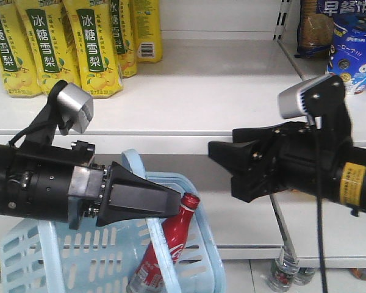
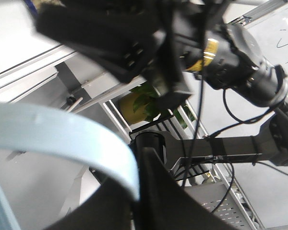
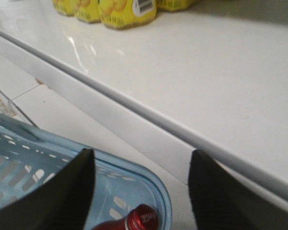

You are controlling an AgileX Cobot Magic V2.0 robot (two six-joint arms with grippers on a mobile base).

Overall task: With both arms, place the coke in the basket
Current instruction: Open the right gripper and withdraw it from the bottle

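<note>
The coke is a red bottle with a red cap. It leans tilted inside the light blue basket, with its cap near the basket's right rim. My left gripper is shut on the basket's swing handle. In the left wrist view the pale blue handle passes between the gripper's dark fingers. My right gripper is open and empty, up and to the right of the basket. The right wrist view shows that gripper spread wide above the coke's cap and the basket's rim.
Yellow pear-drink bottles stand on the white shelf behind the arms. Snack packages sit at the upper right. Small bottles stand on a lower shelf at the right. The shelf's front edge runs close to the basket.
</note>
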